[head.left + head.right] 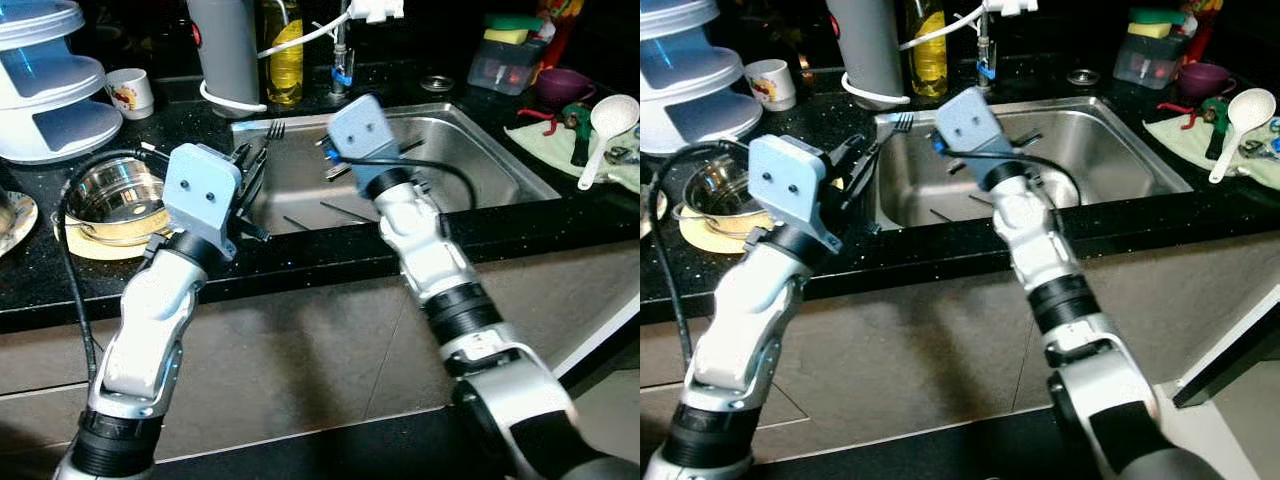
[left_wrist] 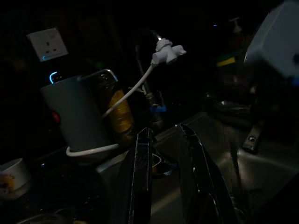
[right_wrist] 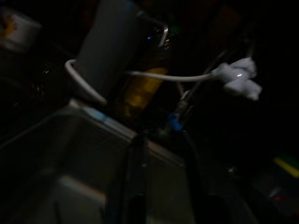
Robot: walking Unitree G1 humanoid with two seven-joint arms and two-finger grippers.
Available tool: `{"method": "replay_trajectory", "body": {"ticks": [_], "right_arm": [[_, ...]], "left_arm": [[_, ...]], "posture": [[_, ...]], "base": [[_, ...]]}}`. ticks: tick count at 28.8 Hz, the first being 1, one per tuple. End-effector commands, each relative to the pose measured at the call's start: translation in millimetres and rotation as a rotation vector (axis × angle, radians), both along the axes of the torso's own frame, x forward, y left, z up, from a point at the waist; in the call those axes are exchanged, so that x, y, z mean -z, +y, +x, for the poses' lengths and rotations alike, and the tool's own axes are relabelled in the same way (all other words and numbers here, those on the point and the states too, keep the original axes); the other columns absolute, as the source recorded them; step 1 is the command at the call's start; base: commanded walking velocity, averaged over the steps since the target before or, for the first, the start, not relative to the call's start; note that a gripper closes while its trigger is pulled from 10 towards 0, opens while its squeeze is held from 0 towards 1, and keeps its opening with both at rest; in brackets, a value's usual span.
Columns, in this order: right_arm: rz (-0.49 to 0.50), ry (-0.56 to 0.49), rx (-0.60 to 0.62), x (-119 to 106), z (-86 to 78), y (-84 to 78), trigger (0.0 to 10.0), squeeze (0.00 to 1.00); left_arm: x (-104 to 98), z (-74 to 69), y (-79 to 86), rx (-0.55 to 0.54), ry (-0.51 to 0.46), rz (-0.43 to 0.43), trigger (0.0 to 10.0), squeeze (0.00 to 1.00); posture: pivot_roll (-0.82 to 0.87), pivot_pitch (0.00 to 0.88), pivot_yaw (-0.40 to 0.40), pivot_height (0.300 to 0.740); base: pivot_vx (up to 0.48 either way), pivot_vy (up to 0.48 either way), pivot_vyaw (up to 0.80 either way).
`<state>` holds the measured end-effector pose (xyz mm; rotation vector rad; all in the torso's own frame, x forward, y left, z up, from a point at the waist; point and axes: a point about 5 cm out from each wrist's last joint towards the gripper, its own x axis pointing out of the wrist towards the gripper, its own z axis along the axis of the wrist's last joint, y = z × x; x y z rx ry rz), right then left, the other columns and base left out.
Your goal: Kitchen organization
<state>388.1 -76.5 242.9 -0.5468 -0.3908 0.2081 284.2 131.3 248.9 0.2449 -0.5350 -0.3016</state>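
Left eye view: both arms reach over the front edge of the black surface toward the steel sink. The left claw holds a fork up in front of the sink's rear-left rim, tines toward the grey kettle behind it, its handle running back between the claw's fingers; further utensils, thin and dark, lie flat on the sink floor.

The left claw hovers at the sink's left wall, with the fork in its grip, tines sticking out ahead. In the left wrist view its two fingers have the fork between them, aimed past the sink's rim at the kettle and tap.

The right claw hangs over the sink's middle, above the utensils on the floor; its fingers appear apart and empty, though that view is dim.

Judgement: the left claw has the fork, and the fork's long axis runs roughly along that claw's line of reach, and the fingers already hold the handle.
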Motion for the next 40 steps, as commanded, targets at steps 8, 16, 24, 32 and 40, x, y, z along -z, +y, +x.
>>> {"method": "replay_trajectory", "body": {"ticks": [8, 16, 24, 32, 40], "right_arm": [[0.05, 0.04, 0.022, 10, -1.5, -13.7, 10.0, 0.95], [0.196, 0.15, 0.021, 27, -5.7, -36.2, 10.0, 0.0], [0.214, 0.175, -0.021, 32, -13.6, -40.7, 10.0, 0.0], [0.219, 0.129, -0.166, 21, -27.3, -24.1, 10.0, 0.0], [0.247, 0.123, -0.266, 19, -41.2, -13.4, 10.0, 0.0]], "left_arm": [[4, 0.0, 0.2, 0.012, 0.022, -0.007, 10.0, 0.0], [13, 2.2, -11.2, 0.089, 0.084, 0.015, 10.0, 0.0], [9, 12.0, -8.1, 0.102, 0.08, 0.042, 10.0, 0.0], [3, 36.0, 20.4, -0.019, 0.052, 0.109, 10.0, 0.0], [13, 54.7, 37.7, -0.093, 0.079, 0.098, 10.0, 0.0]], "posture": [[0.07, 0.0, -0.003, 0.74], [0.07, 0.0, 0.005, 0.74], [0.05, 0.0, 0.024, 0.74], [0.04, 0.0, 0.034, 0.74], [0.03, 0.0, 0.034, 0.74]], "base": [[0.0, 0.0, 0.0], [0.0, 0.0, -0.18], [0.0, 0.0, -0.79], [0.0, 0.0, -0.69], [0.0, 0.0, 0.0]]}}
